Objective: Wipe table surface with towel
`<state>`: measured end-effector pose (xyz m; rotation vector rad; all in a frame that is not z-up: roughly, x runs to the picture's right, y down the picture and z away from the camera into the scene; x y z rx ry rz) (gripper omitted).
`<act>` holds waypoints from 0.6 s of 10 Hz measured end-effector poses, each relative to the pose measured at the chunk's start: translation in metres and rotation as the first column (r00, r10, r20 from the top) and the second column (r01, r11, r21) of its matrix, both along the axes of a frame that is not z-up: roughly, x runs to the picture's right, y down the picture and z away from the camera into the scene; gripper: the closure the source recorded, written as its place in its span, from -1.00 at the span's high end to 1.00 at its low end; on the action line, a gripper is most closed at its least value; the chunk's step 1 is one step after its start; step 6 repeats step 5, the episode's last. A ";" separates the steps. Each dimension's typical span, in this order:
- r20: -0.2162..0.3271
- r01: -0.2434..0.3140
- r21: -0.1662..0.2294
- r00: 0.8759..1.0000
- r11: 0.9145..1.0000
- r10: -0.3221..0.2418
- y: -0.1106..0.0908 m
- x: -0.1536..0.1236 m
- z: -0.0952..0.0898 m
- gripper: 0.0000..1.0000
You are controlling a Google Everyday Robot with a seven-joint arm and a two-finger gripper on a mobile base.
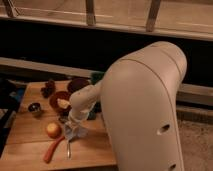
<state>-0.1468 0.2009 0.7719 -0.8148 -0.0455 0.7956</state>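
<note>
A wooden table (30, 135) fills the lower left of the camera view. My white arm reaches down from the right, and my gripper (71, 131) sits low over the table near its front middle. A pale blue-grey towel (75, 133) lies bunched under and around the gripper, touching the table. The arm's big white shell hides the table's right side.
Next to the towel lie an apple (53, 130), a carrot (51, 148) and a metal utensil (68, 149). Farther back stand a red bowl with food (60, 101), a dark bowl (77, 85), a small dark cup (34, 108), dark grapes (48, 89) and a green tray (96, 77), mostly hidden.
</note>
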 end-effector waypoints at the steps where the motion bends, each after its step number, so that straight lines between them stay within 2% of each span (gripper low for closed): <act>1: -0.020 -0.007 -0.010 1.000 1.000 0.006 0.007 0.018 -0.004 -1.00; 3: -0.066 -0.025 -0.029 0.998 0.999 0.023 0.023 0.063 -0.012 -1.00; 5: -0.073 -0.031 -0.021 0.997 0.999 0.029 0.027 0.087 -0.015 -1.00; 6: -0.073 -0.031 -0.021 0.997 0.999 0.029 0.027 0.087 -0.015 -1.00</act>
